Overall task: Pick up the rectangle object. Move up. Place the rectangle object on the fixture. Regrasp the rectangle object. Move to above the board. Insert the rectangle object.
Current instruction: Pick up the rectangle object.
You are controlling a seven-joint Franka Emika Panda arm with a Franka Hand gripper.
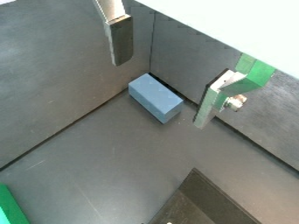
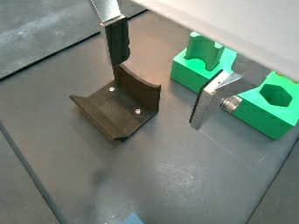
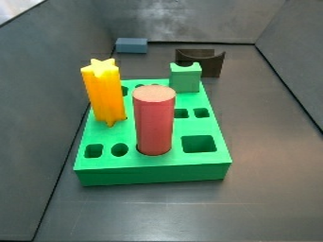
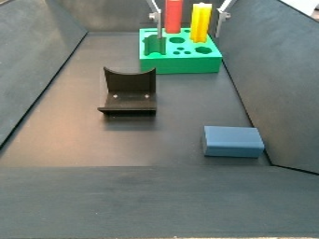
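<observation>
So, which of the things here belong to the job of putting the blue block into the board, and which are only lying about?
Belong to the job:
- rectangle object, flat on the floor
- fixture
- board
- gripper, open, holding nothing, above the floor

Only lying about:
- red cylinder, upright in the board
- yellow star piece, upright in the board
- small green notched block

A dark grey bin with a flat floor and plain walls.
In a side view the matte floor [image 4: 125, 140] fills the middle, the left wall [image 4: 37, 56] and the right wall [image 4: 281, 56] rise at the frame edges; soft light gives a pale sheen.
</observation>
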